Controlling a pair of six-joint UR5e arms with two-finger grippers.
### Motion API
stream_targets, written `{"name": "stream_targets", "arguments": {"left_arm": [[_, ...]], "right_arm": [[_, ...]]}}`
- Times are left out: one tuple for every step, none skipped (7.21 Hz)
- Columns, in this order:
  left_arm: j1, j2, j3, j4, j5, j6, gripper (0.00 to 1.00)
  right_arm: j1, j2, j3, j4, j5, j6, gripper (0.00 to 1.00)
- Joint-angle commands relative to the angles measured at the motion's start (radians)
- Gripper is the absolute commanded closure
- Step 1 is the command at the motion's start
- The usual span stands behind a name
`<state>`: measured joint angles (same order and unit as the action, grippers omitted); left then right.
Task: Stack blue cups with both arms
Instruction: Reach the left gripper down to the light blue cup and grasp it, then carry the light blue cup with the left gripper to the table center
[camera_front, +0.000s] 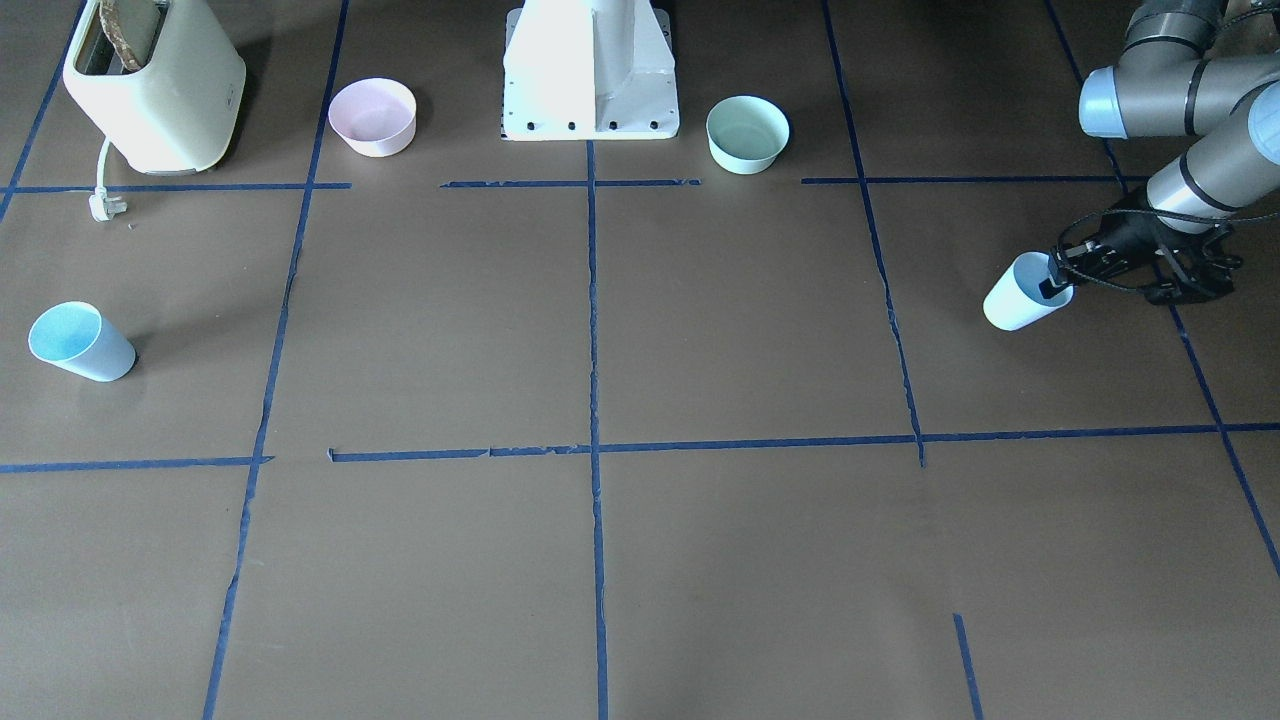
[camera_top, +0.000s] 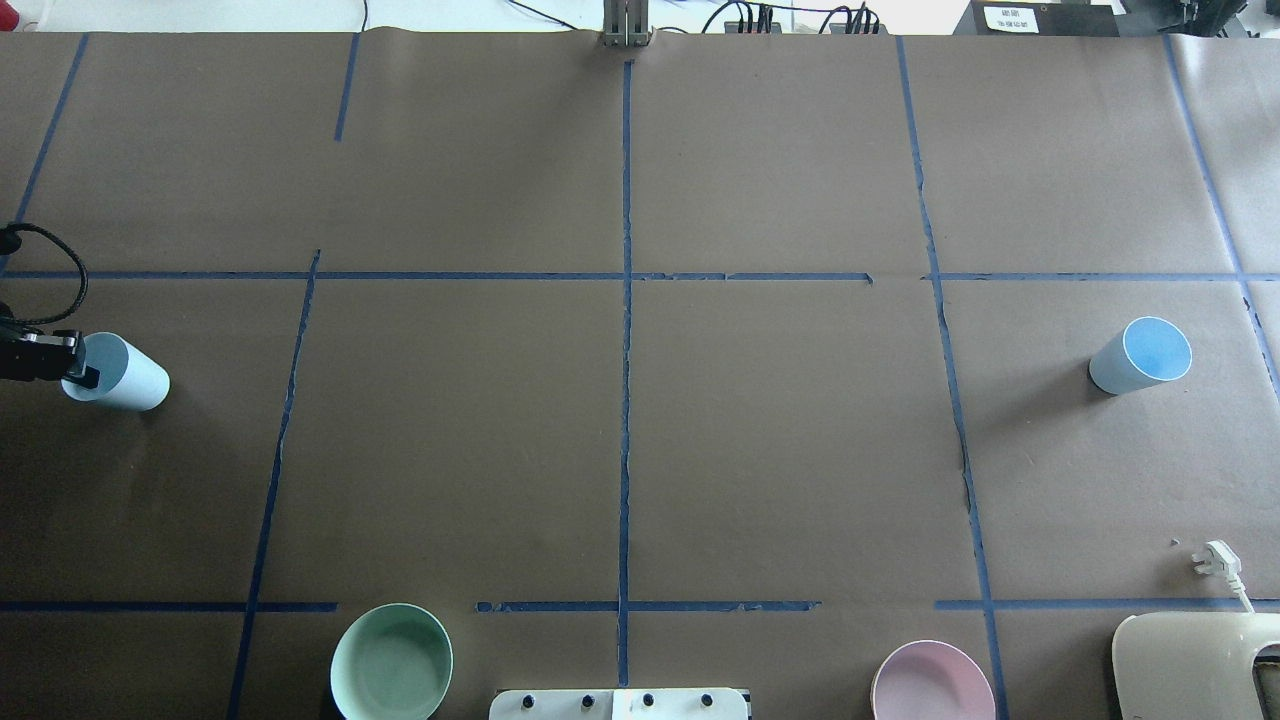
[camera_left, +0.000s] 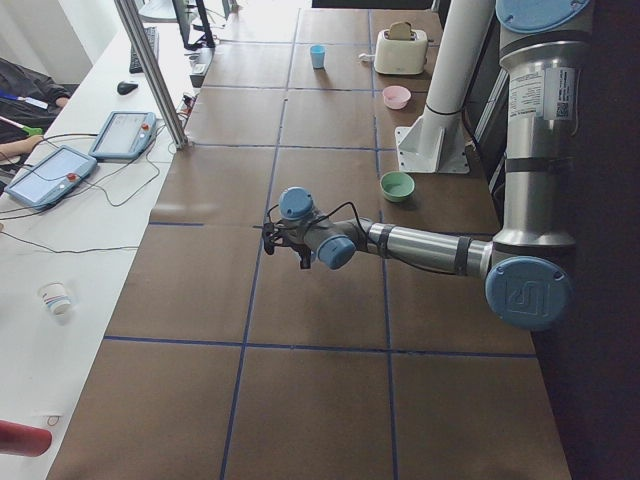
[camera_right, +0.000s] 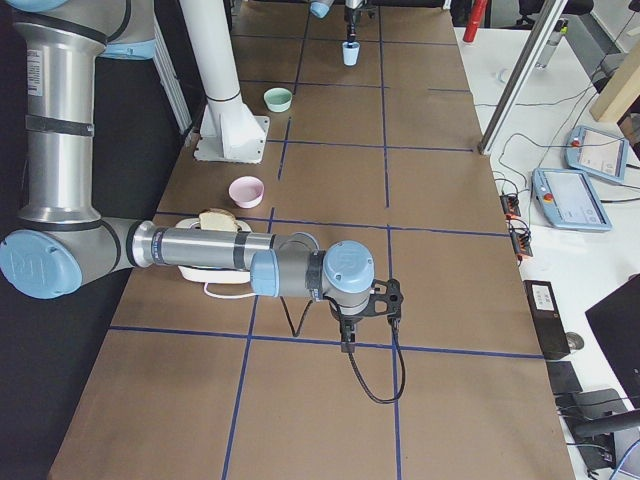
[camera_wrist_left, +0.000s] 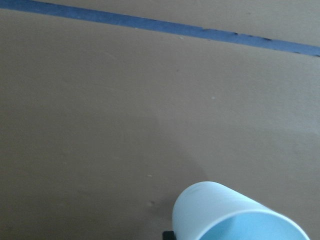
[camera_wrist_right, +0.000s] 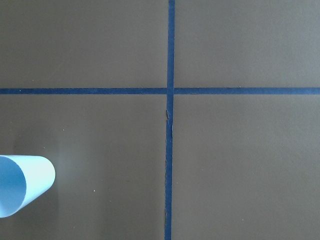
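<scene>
One blue cup (camera_front: 1015, 305) stands at the table's left end; it also shows in the overhead view (camera_top: 135, 380) and the left wrist view (camera_wrist_left: 220, 210). My left gripper (camera_front: 1052, 283) is shut on its rim, with one finger inside the cup and one outside. The other blue cup (camera_front: 82, 343) stands upright and alone at the right end, also in the overhead view (camera_top: 1140, 355) and at the lower left of the right wrist view (camera_wrist_right: 22, 185). My right gripper (camera_right: 365, 312) shows only in the exterior right view, hanging above the table; it is open.
A cream toaster (camera_front: 150, 90) with its loose plug (camera_front: 103, 207) stands near the robot's right. A pink bowl (camera_front: 372, 116) and a mint-green bowl (camera_front: 747, 133) flank the white pedestal (camera_front: 590, 80). Blue tape lines cross the brown table.
</scene>
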<state>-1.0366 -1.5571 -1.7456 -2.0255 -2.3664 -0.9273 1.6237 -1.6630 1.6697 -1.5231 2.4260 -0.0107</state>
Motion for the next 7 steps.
{"name": "stream_targets", "arguments": {"left_arm": [[0.003,-0.197,-0.141,0.353,-0.001,-0.069,1.0],[0.057,-0.345,-0.146,0.422,0.034,-0.217,1.0],[0.205,-0.462,-0.126,0.456,0.111,-0.372,1.0],[0.331,-0.589,-0.071,0.456,0.213,-0.519,1.0],[0.392,-0.736,0.039,0.456,0.286,-0.594,1.0],[0.468,-0.788,0.107,0.443,0.365,-0.64,1.0],[0.492,-0.796,0.138,0.426,0.406,-0.645,1.0]], "right_arm": [[-0.004,0.025,0.012,0.0,0.001,0.002,0.0],[-0.014,0.032,0.013,0.0,0.001,0.003,0.0],[-0.027,0.055,0.013,0.0,-0.004,0.0,0.0],[-0.025,0.078,0.013,0.0,-0.004,0.0,0.0],[-0.025,0.088,0.013,0.001,0.004,0.003,0.0],[-0.04,0.091,0.022,0.001,0.005,0.003,0.0],[-0.045,0.091,0.021,0.001,0.004,0.003,0.0]]}}
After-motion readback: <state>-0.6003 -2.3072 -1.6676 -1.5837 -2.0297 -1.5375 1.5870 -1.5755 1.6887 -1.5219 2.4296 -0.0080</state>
